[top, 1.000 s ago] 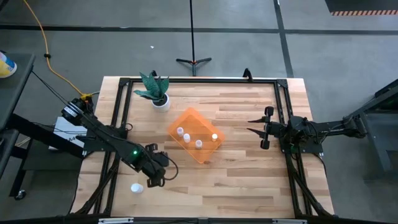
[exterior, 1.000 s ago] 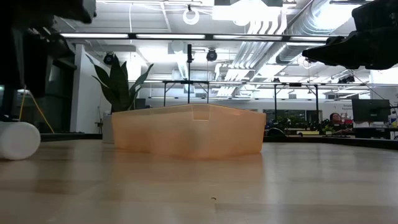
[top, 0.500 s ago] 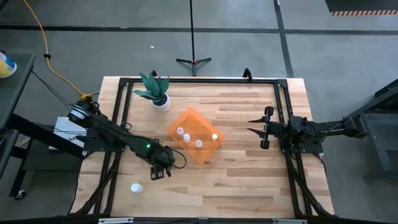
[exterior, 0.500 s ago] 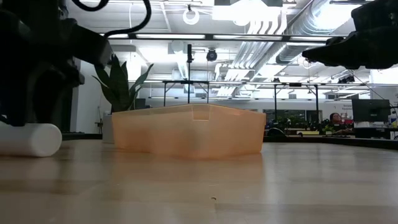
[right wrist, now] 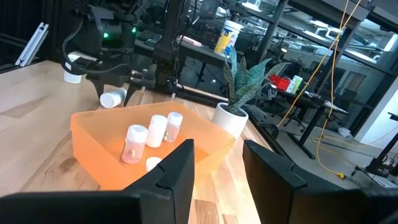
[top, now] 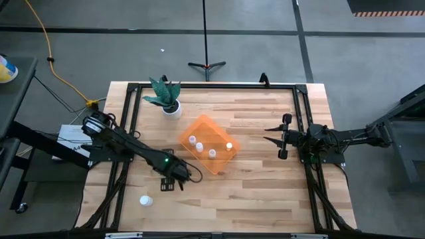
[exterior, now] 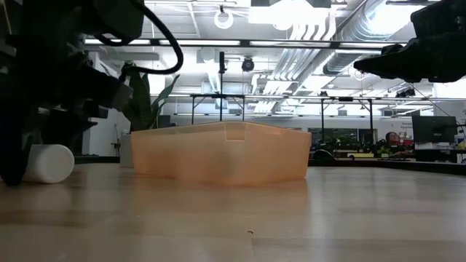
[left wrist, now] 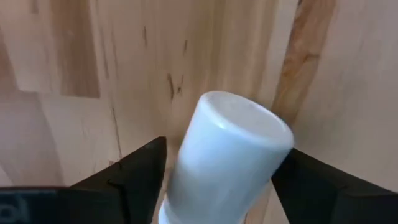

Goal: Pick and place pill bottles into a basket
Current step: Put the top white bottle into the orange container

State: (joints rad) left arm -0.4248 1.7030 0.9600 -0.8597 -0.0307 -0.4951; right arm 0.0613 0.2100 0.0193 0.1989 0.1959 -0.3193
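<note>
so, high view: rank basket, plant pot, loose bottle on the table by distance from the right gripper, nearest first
From the right gripper, at the table's right side:
1. Basket, mid-table, toward the left arm.
2. Plant pot, far-left corner.
3. Loose bottle, near-left edge, beyond the left gripper.

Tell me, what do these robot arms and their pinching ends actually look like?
Both arms are dark, nearly black, and built of slim jointed segments. The left arm carries a small glowing green light and a looping black cable near its wrist. The left gripper ends in two flat, black, wedge-shaped fingers. The right gripper has the same two dark fingers, which taper to points on a crossbar.
</note>
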